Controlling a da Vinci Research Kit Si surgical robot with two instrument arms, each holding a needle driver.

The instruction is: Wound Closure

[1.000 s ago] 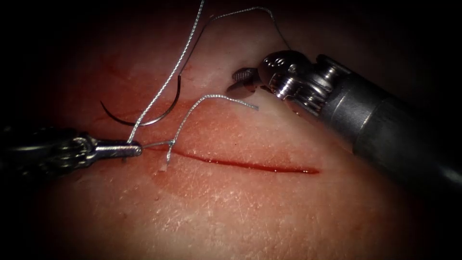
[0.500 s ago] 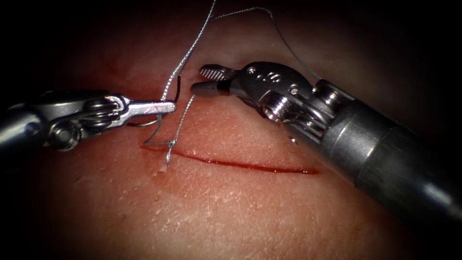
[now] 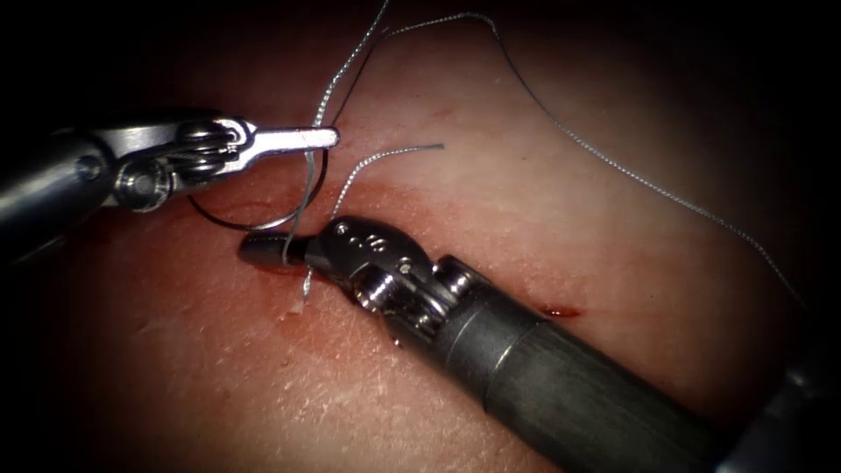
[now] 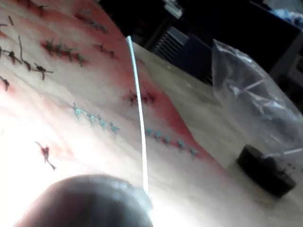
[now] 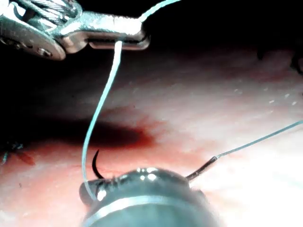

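Note:
My left tool (image 3: 326,137) is above the left end of the cut, jaws shut on the thread (image 3: 307,188); it also appears in the right wrist view (image 5: 128,38). From there the thread (image 5: 97,118) drops and lies across my right tool's jaws (image 3: 263,250), which look shut and sit low over the stitch at the cut's left end. The curved needle (image 3: 229,221) lies free on the tissue (image 3: 219,385) above the cut, held by neither tool; its dark tip (image 5: 96,166) shows by my right tool. A short thread tail (image 3: 385,156) curls up from the stitch.
The right tool's shaft (image 3: 561,394) covers most of the cut; its red right end (image 3: 561,311) shows. The long thread (image 3: 613,166) trails off right. In the left wrist view, old stitch rows (image 4: 94,118) mark the tissue, beside a plastic bag (image 4: 255,104).
My left tool lifted up and right, keeping hold of the thread. My right tool swung from above the cut down and left to the stitch, its jaws closing, and now sits under the thread.

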